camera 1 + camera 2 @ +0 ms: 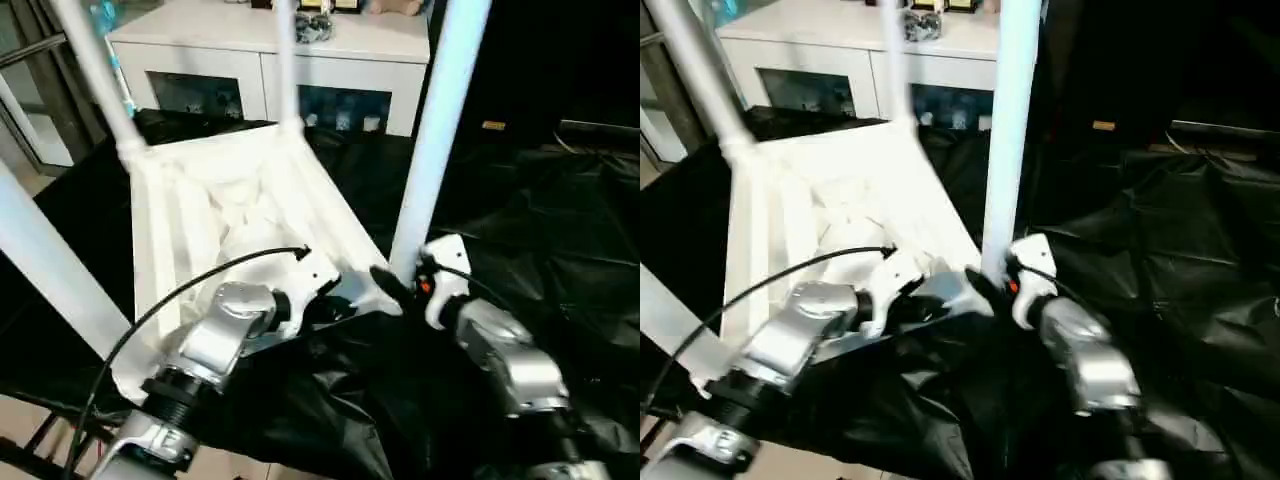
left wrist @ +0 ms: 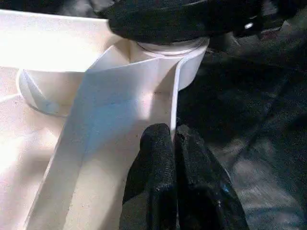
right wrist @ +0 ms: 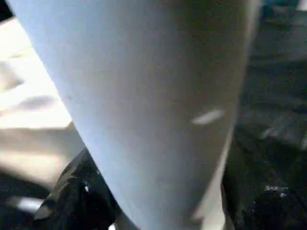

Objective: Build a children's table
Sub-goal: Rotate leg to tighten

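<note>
The white tabletop (image 1: 210, 200) lies upside down and tilted on a black sheet, ribbed underside up. Long white legs stand in its corner sockets: far left (image 1: 95, 70), far right (image 1: 287, 60), near left (image 1: 50, 270) and near right (image 1: 435, 130). My left gripper (image 2: 173, 153) is shut on the tabletop's thin rim just beside the near-right socket (image 2: 168, 52). My right gripper (image 1: 395, 285) is shut on the near-right leg (image 3: 144, 96) low down by its socket, with black fingers (image 3: 72, 191) on either side of the tube.
A white glass-door cabinet (image 1: 330, 50) stands behind the work. The crumpled black sheet (image 1: 540, 220) covers the surface to the right and front. A black cable (image 1: 200, 275) arcs over my left forearm.
</note>
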